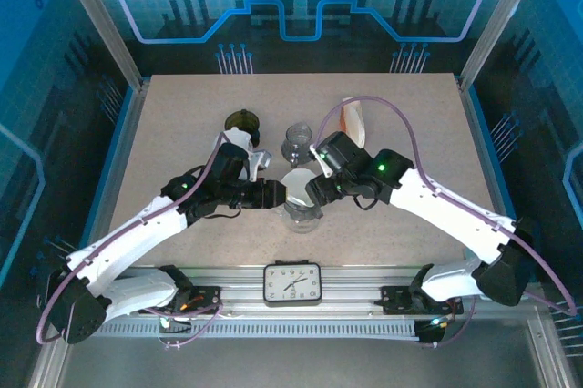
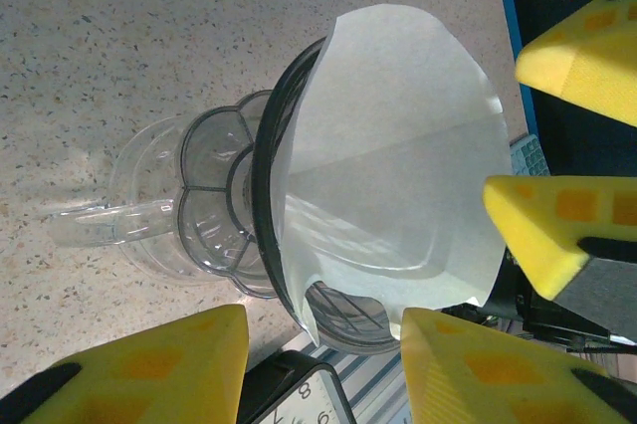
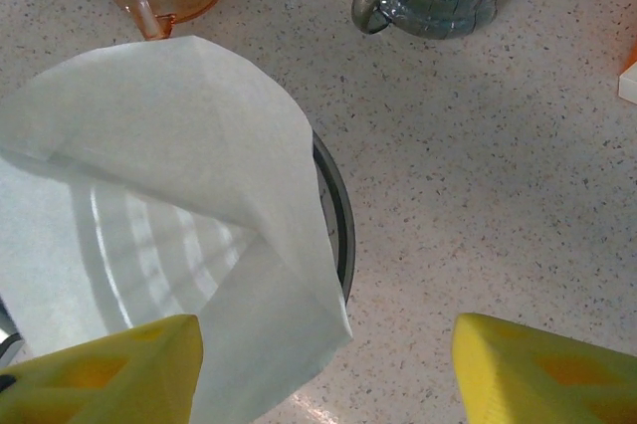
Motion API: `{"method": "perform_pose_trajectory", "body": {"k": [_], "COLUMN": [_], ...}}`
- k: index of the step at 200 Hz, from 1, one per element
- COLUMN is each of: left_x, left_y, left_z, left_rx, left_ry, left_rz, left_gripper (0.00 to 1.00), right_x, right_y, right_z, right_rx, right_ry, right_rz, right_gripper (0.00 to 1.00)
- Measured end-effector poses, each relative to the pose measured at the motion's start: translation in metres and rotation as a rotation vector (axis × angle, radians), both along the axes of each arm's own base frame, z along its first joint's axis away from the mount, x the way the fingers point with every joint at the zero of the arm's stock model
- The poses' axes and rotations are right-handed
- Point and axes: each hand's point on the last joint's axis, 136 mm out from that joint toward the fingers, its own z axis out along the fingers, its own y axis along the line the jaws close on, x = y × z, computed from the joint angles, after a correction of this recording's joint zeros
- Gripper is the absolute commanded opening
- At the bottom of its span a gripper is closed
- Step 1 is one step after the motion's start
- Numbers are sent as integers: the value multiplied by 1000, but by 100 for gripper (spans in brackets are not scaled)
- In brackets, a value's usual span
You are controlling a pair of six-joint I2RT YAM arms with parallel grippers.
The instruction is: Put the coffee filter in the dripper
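Observation:
The white paper coffee filter (image 1: 296,186) sits opened as a cone inside the clear dripper (image 1: 301,213) at the table's middle. In the left wrist view the filter (image 2: 398,165) stands well above the dripper's dark rim (image 2: 264,195). My left gripper (image 2: 323,364) is open just left of the dripper, with nothing between its yellow fingers (image 2: 149,364). My right gripper (image 3: 323,374) is open on the other side. A flap of the filter (image 3: 169,215) hangs over the rim (image 3: 338,215) beside one of its fingers (image 3: 100,374).
Behind the dripper stand a ribbed glass jar (image 1: 297,142) and an amber cup (image 1: 241,121). An orange and white packet (image 1: 352,119) lies at the back right. A small clock (image 1: 292,282) sits on the rail at the near edge.

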Motion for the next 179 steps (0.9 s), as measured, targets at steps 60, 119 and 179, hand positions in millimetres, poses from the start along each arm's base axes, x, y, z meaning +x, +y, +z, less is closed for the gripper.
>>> {"method": "perform_pose_trajectory", "body": {"k": [60,119,179], "left_x": [-1,12,14], "left_y": [-1,-11,-14], "left_z": [1,21,5], "left_rx": [-10,-46,-5], "left_ry": [3,-27,25], "left_rz": [-6,6,-8], "left_gripper": [60,63,39], "right_x": [6,7,7], "right_y": [3,2,2], "right_z": [-8,-8,-9], "right_rx": [-33,-39,-42], "right_ry": [6,-1,1], "right_rz": [5,1,2], "right_gripper": [70,72,72]}}
